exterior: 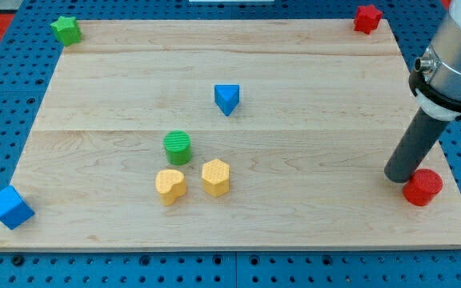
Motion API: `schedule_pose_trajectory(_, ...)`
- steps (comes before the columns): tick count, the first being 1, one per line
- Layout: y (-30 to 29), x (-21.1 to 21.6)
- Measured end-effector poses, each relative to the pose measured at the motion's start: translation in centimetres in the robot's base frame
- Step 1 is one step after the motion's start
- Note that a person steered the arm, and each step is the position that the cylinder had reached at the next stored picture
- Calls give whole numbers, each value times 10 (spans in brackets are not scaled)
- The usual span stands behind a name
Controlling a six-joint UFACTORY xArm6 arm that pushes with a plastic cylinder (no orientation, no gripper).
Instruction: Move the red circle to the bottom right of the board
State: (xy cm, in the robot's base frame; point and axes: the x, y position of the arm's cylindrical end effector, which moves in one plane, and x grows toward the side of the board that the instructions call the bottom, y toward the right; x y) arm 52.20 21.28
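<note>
Already our bare rod, with no fingers to open or close, rests my tip (pixel 398 178) touching the red circle (pixel 422 187), which lies toward the view's bottom right.

Blue triangle (pixel 226 98), green cylinder (pixel 177 147)

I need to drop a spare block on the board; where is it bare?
Bare: the view's top strip between the green star and red star, and the bottom-left beside the blue cube. Crowded: the green cylinder, yellow heart, yellow hexagon.

light: bright, even; shadows: none seen under blocks; glare: none; focus: sharp throughout
</note>
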Motion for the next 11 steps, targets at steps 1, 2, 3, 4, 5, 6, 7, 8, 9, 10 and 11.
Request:
schedule_pose_trajectory(1, 7, 0)
schedule_pose_trajectory(2, 19, -2)
schedule_pose_trajectory(3, 19, -7)
schedule_pose_trajectory(4, 19, -16)
schedule_pose_trajectory(5, 33, -17)
schedule_pose_trajectory(6, 37, -14)
schedule_pose_trajectory(7, 38, -5)
schedule_pose_trajectory(8, 38, 10)
schedule_pose_trajectory(9, 38, 28)
schedule_pose_trajectory(10, 38, 41)
schedule_pose_trajectory(11, 26, 35)
